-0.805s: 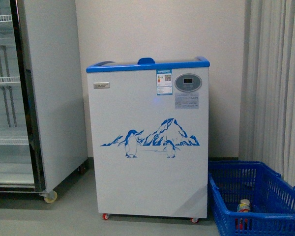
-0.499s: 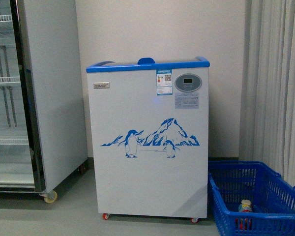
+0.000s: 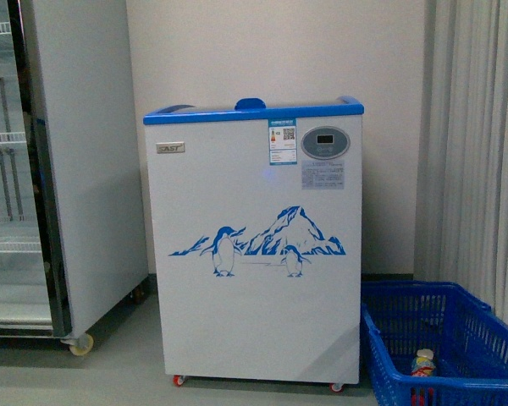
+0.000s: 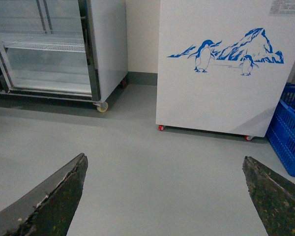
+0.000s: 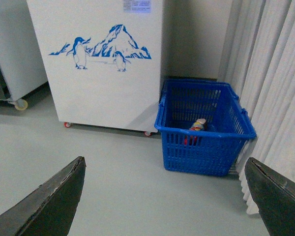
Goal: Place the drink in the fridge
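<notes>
White fridge (image 3: 254,186) nearer; drink (image 3: 422,365) in basket (image 3: 381,355); left hand (image 4: 163,158), right hand (image 5: 164,160) spread, empty.

front and both wrist views face the fridge (image 3: 254,245).

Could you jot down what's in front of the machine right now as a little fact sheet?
Drink: clear plastic bottle with colourful label, inside the blue plastic basket
Fridge: white chest cooler with penguin picture, standing left of the basket
Also: tall grey upright fridge, further left
Left gripper: open, empty
Right gripper: open, empty
</notes>
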Controlling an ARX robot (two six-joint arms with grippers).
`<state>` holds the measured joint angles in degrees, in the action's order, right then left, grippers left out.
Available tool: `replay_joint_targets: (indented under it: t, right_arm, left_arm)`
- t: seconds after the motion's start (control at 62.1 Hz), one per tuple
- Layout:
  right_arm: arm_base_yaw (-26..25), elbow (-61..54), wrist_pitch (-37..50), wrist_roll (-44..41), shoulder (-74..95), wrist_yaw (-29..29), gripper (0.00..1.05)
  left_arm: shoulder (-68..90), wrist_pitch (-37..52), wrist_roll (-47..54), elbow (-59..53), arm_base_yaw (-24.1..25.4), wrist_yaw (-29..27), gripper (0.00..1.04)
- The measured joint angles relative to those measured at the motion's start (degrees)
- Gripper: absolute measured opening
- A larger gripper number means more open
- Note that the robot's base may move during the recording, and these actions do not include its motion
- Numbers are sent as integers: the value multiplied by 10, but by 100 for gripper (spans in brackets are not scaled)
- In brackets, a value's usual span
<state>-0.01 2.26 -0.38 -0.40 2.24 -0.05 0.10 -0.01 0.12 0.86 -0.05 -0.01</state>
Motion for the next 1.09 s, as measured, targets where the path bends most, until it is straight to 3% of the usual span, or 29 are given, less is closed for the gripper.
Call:
replay_joint_targets:
  t: [1.095]
  right_arm:
    - [0,0,0,0,0,0,97]
  left_arm:
    - [0,0,0,0,0,0,97]
